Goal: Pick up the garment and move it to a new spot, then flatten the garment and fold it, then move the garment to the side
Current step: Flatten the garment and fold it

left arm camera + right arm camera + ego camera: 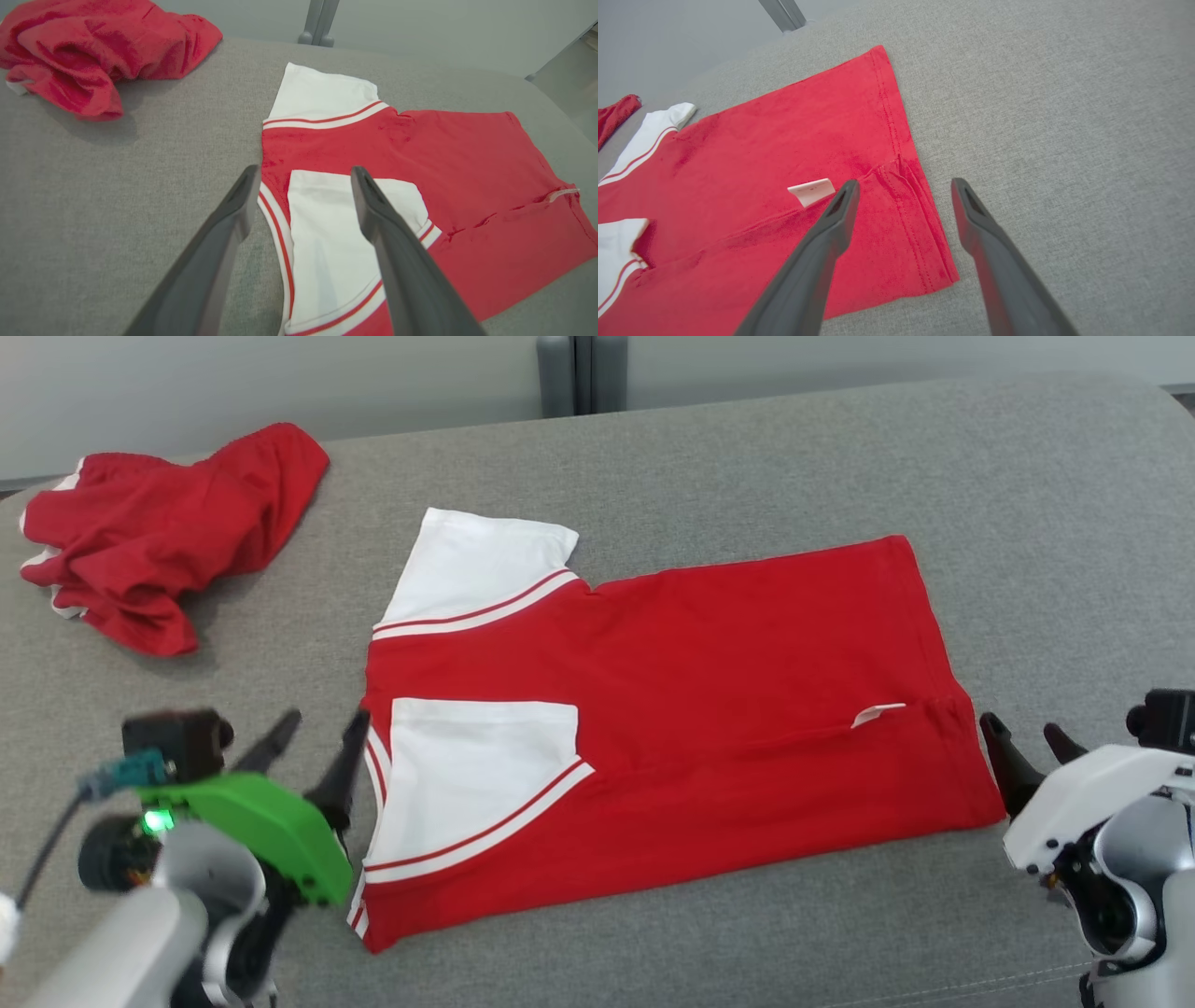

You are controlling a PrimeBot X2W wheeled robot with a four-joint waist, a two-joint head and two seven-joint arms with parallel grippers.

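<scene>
The red-and-white garment (pixel 672 709) lies flat in the middle of the grey padded surface (pixel 747 457), collar end to the left and hem to the right. Its near long edge looks turned over onto the body, which I take for a first lengthwise fold. The left gripper (pixel 327 717) sits just off the near-left corner by the white sleeve and the right gripper (pixel 1018 726) just off the near-right hem corner, both spread wide and holding nothing, placed as a pair would be to handle that edge evenly. Nothing is in a bin: the shirt and the crumpled red cloth (pixel 159 537) at the far left rest straight on the padding.
</scene>
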